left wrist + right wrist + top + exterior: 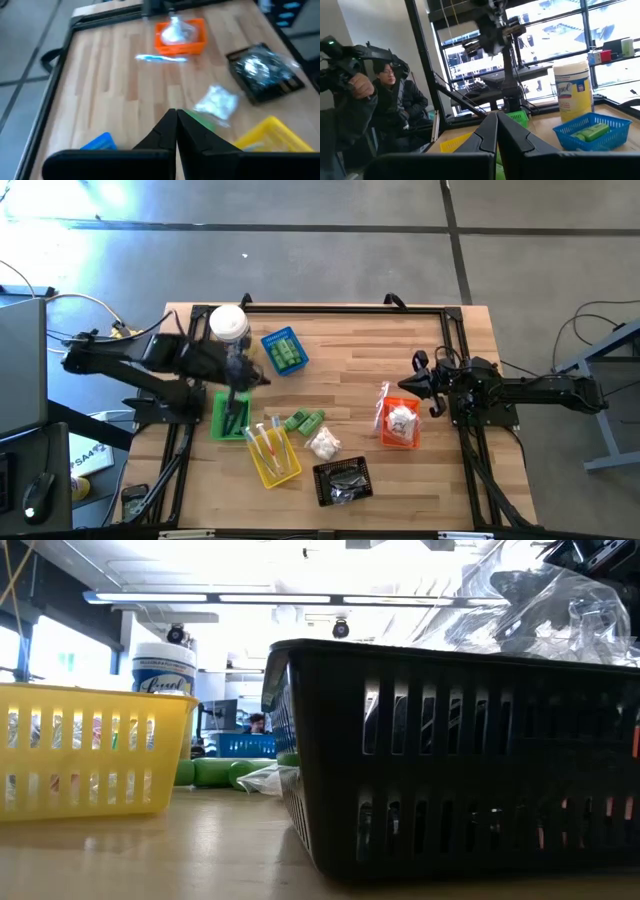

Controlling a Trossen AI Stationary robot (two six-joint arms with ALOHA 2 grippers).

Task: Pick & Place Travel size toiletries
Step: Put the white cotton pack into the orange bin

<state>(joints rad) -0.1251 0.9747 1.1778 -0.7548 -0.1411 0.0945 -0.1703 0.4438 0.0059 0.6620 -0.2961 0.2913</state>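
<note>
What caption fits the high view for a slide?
Left gripper shut above the green basket; right gripper shut beside the orange basket; toiletries partly sorted.

The left arm reached in from the table's left edge, its gripper (238,372) over the left part of the table. Its fingers (165,132) were pressed together with nothing between them. The right arm waited at the right edge, its gripper (418,376) pointing inward, its fingers (487,132) likewise closed and empty.
</note>
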